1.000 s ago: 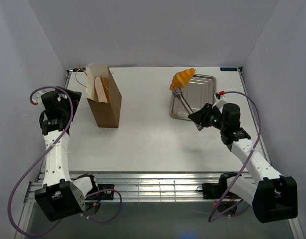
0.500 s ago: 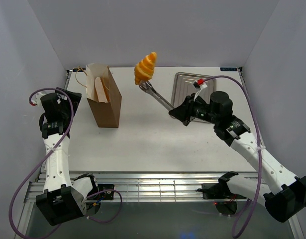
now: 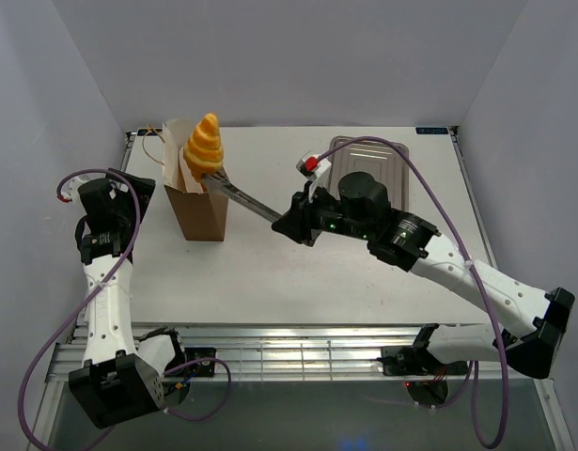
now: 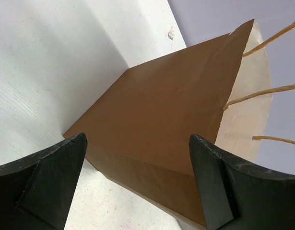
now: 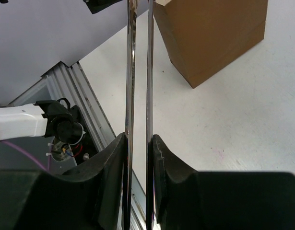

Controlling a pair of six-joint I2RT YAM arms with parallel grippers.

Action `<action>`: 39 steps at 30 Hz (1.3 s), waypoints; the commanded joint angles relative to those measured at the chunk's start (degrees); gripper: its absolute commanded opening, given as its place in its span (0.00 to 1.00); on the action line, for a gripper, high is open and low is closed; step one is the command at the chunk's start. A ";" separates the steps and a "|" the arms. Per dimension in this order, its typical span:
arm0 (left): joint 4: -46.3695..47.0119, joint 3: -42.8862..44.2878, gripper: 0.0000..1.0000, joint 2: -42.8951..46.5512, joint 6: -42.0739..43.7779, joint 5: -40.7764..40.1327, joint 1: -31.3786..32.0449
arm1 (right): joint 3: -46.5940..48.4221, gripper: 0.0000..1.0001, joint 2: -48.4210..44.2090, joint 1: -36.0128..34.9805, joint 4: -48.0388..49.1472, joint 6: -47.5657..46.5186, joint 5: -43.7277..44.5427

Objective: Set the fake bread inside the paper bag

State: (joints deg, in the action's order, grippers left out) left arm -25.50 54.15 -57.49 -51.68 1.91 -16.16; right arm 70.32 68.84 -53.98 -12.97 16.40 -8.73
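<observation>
The ridged golden croissant (image 3: 204,146) hangs pinched in the tips of the silver tongs (image 3: 246,199), just above the open mouth of the brown paper bag (image 3: 202,211). My right gripper (image 3: 287,225) is shut on the tongs' handles; the right wrist view shows the gripper (image 5: 137,139), the tongs (image 5: 130,72) and the bag (image 5: 209,33) beyond, with the croissant out of frame. My left gripper (image 4: 137,143) is open and empty, close to the bag's left side (image 4: 161,110). No other loaves show.
A flat steel tray (image 3: 392,160) lies at the back right, partly behind my right arm. The bag's string handles (image 4: 262,91) stick up at its far side. Grey walls enclose the white table on three sides.
My right arm has swung left, carrying the croissant in the tongs from over the tray, across the table, to above the bag's mouth. My left arm has barely moved.
</observation>
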 commanded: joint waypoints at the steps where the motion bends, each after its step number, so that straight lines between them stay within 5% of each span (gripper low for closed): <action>1: -0.43 -0.45 0.98 1.77 0.79 -0.24 0.08 | 6.74 0.08 3.40 -4.38 0.41 -4.18 6.52; 20: -1.05 -1.68 0.98 3.09 1.14 0.02 0.08 | 26.96 0.08 20.19 -8.60 -8.47 -8.76 19.89; 39: -1.05 -2.65 0.98 3.44 1.23 -0.07 0.08 | 27.94 0.15 21.16 -8.60 -8.56 -7.97 21.30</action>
State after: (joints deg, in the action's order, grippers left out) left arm -26.74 51.99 -55.59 -51.05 1.93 -16.16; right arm 96.03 92.25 -62.37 -25.19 8.60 11.86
